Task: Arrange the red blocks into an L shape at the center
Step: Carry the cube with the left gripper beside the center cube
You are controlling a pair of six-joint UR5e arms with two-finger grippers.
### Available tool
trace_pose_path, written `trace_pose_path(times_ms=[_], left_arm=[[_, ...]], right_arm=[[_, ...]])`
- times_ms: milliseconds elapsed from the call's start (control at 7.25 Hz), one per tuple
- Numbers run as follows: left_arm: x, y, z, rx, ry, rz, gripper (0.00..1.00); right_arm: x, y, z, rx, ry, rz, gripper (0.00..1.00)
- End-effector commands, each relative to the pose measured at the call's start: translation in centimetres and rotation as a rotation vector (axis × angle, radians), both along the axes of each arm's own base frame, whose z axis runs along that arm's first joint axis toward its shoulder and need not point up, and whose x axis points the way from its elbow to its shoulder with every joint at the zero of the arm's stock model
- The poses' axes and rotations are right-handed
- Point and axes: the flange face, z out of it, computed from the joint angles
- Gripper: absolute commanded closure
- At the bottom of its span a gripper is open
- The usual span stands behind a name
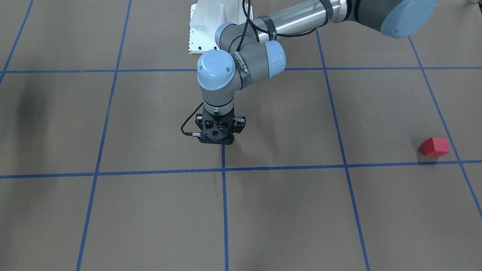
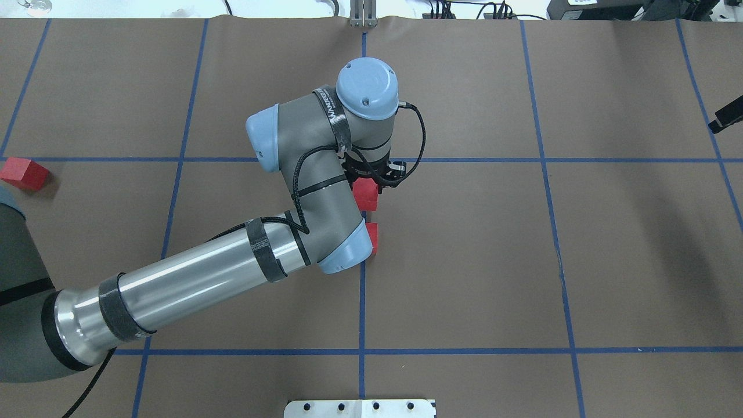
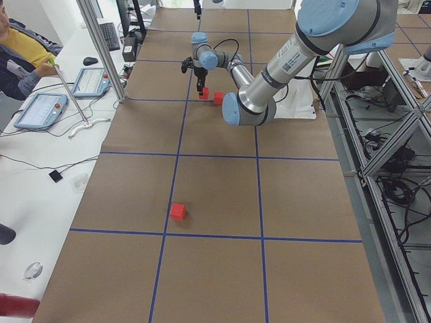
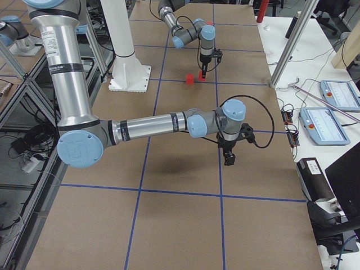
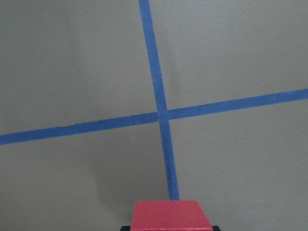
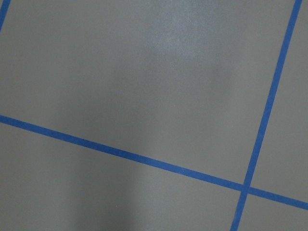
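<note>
My left gripper [image 1: 216, 140] points straight down over the center [image 2: 406, 232], shut on a red block [image 2: 366, 198] that fills the bottom of the left wrist view [image 5: 171, 215]. A second red block [image 2: 372, 237] lies on the floor just behind it, beside the blue tape line and partly hidden by my left elbow. The third red block [image 2: 23, 173] sits alone far out on my left side [image 1: 435, 146]. My right gripper [image 4: 229, 157] hangs over bare floor near the table's right end. It is open.
Blue tape lines [image 1: 223, 210] cut the brown floor into squares. The robot's white base plate [image 2: 360, 408] is at the near edge. A person [image 3: 17, 50] sits beside tablets [image 3: 40, 111] on the side desk along the far edge.
</note>
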Motion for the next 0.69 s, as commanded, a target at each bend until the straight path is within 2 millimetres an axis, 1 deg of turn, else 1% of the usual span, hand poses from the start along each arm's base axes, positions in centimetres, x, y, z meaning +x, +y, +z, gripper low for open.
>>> trace_pose_path(times_ms=[0, 276, 552], left_arm=[[1.05, 1.09, 0.66, -0.050, -0.010, -0.026, 0.83], [1.58, 1.78, 0.56, -0.060, -0.010, -0.025, 0.81], [1.74, 1.98, 0.66, -0.058, -0.010, -0.020, 0.79]], right_arm=[[-0.01, -0.11, -0.13, 0.003, 0.001, 0.001, 0.01], [-0.05, -0.23, -0.32, 0.002, -0.001, 0.004, 0.01], [-0.05, -0.29, -0.40, 0.003, 0.000, 0.005, 0.01]])
